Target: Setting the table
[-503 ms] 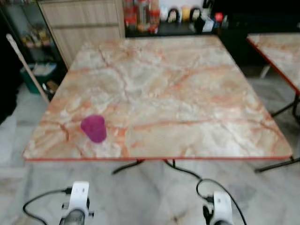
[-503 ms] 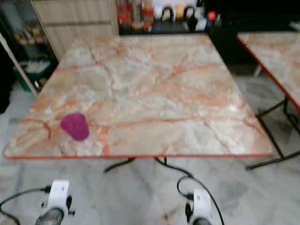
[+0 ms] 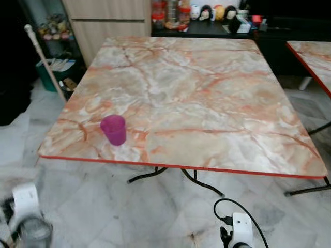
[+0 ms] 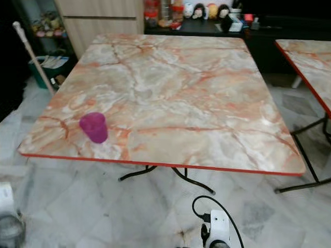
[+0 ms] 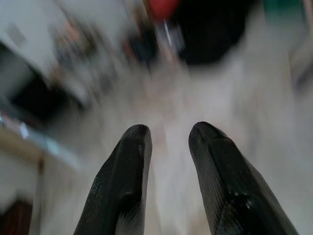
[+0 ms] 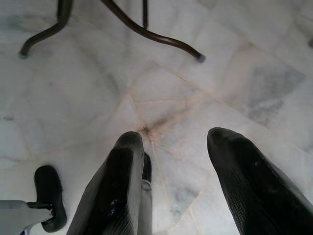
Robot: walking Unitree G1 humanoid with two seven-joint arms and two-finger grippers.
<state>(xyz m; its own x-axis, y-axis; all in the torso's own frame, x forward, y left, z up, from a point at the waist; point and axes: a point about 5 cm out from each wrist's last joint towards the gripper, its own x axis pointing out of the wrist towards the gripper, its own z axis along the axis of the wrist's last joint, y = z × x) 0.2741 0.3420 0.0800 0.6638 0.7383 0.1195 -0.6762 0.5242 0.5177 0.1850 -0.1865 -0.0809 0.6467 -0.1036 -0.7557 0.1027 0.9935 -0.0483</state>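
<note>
No legible text, label, brand, number or sign is present on any surface: the cup [image 3: 114, 129] and the counter [image 3: 207, 93] carry no markings, and the items on the far shelf [image 3: 207, 13] are too small and blurred to read.

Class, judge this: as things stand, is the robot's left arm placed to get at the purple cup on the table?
Probably yes. The cup stands near the table's front edge on the robot's left, nothing around it; the left gripper is open but hangs low, so the arm must rise.
</note>
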